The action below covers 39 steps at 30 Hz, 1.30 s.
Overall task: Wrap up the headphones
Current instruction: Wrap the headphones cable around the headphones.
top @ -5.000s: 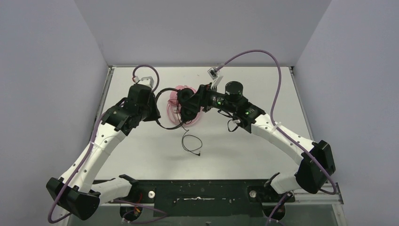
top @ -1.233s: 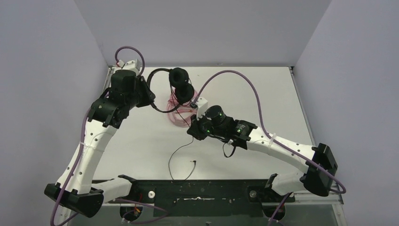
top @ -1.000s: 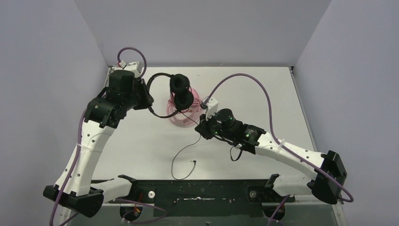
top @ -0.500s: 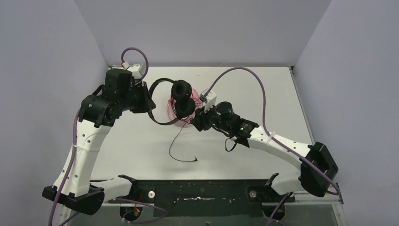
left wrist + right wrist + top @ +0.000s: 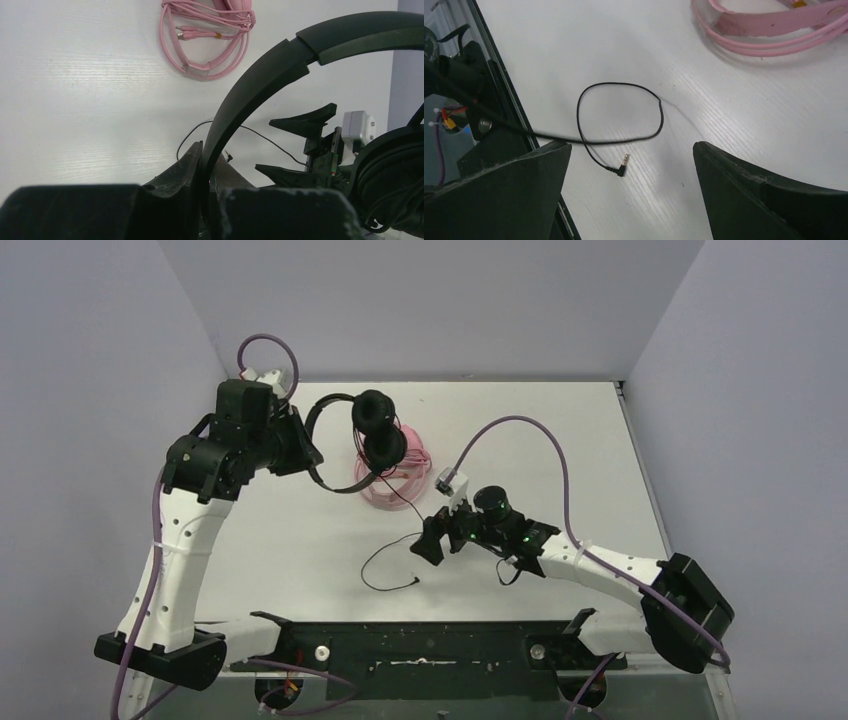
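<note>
My left gripper [image 5: 304, 448] is shut on the headband [image 5: 260, 85] of the black headphones [image 5: 375, 428] and holds them above the table, ear cups hanging together. In the left wrist view its fingers [image 5: 192, 160] pinch the band. The thin black cable [image 5: 392, 552] drops from the cups to the table and ends in a loop with an angled plug [image 5: 623, 165]. My right gripper [image 5: 426, 542] is wide open and empty, low over that loop; the plug lies between its fingers [image 5: 524, 175]. The pink headphones [image 5: 388, 480], with their cable bundled [image 5: 210, 40], lie on the table under the black pair.
The white table [image 5: 560, 440] has grey walls at the back and sides. The black mounting rail [image 5: 420, 645] runs along the near edge, close to the cable loop [image 5: 619, 110]. My right gripper also shows in the left wrist view [image 5: 300, 145].
My right gripper has moved away from the held headphones toward the near edge and down over the cable's loose end. My left arm has shifted the black headphones slightly left and back.
</note>
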Tool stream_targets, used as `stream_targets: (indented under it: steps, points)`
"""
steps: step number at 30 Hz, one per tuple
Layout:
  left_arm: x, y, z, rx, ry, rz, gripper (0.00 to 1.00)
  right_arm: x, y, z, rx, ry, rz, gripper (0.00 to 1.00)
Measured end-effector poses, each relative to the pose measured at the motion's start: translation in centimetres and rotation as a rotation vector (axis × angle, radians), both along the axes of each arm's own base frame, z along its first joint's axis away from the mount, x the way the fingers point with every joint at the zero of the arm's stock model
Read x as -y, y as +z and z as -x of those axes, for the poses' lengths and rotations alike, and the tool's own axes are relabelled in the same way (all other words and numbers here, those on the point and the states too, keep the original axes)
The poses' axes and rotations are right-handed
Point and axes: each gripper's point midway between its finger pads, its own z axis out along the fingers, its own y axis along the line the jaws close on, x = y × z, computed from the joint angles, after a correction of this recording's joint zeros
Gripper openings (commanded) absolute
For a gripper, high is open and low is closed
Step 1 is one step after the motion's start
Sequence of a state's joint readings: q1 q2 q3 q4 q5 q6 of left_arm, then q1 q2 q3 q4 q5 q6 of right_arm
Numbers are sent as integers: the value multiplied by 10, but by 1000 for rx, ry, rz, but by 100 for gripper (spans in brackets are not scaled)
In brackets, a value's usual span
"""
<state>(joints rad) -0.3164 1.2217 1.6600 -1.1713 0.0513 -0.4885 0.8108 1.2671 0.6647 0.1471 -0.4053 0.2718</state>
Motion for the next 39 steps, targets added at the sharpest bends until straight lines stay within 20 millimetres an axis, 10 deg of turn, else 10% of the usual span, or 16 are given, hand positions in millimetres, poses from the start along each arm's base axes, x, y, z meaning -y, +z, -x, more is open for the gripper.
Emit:
stream_targets:
  steps: [8, 22, 35, 39]
  points:
    - [-4, 12, -4, 19, 35, 35, 0, 14, -21, 17, 58, 42, -59, 100]
    - [2, 17, -3, -1, 41, 124, 0, -29, -64, -24, 246, -156, -198, 92]
    - [4, 22, -3, 5, 34, 143, 0, -57, -27, -69, 290, -379, -374, 85]
    - [5, 24, -3, 8, 32, 151, 0, -62, -28, -80, 283, -418, -389, 67]
